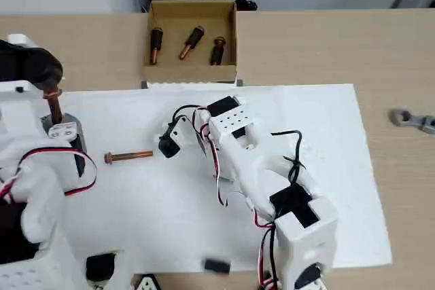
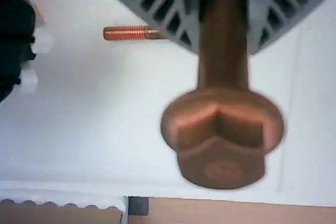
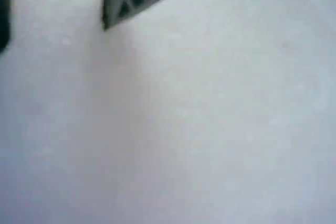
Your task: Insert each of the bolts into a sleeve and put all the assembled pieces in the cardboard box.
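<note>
The left end effector (image 2: pixel 223 30) pinches a copper bolt (image 2: pixel 222 129) by its shank, over the left edge of the white sheet (image 1: pixel 326 168). A second bolt (image 1: pixel 129 157) lies flat on the sheet, between the two arms. The right end effector (image 1: pixel 171 139) sits low over the sheet's middle; I cannot tell whether it is spread or pressed together. Behind it, the cardboard box (image 1: pixel 192 73) holds three assembled pieces (image 1: pixel 192 41). A wrench (image 1: pixel 410 119) lies on the counter (image 1: pixel 394 52), far right.
</note>
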You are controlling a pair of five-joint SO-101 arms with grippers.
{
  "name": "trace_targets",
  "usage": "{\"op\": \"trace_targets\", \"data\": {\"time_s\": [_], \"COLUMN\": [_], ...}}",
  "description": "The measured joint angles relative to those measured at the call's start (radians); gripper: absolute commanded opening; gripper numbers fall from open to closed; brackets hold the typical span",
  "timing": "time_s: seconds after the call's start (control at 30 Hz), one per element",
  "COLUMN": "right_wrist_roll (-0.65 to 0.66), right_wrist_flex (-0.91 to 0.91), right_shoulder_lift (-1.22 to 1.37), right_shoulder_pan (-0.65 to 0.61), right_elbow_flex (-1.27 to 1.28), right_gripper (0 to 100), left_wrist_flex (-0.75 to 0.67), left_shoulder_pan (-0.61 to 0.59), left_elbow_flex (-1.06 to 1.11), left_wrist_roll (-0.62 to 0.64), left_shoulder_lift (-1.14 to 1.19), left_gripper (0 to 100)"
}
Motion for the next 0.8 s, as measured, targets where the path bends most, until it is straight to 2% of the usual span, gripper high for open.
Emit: {"op": "trace_targets", "data": {"time_s": [0.3,0.63,0.8], "right_wrist_roll": [0.0,0.0,0.0], "right_wrist_flex": [-0.015,-0.015,0.026], "right_shoulder_lift": [-0.003,-0.003,-0.091], "right_shoulder_pan": [0.012,0.012,0.032], "right_elbow_flex": [-0.02,-0.02,-0.009], "right_gripper": [0.9,0.3,0.3], "left_wrist_flex": [0.0,0.0,0.0], "left_shoulder_pan": [0.0,0.0,0.0], "left_elbow_flex": [0.0,0.0,0.0], "left_wrist_roll": [0.0,0.0,0.0], "left_shoulder_lift": [0.0,0.0,0.0], "left_gripper": [1,1,1]}}
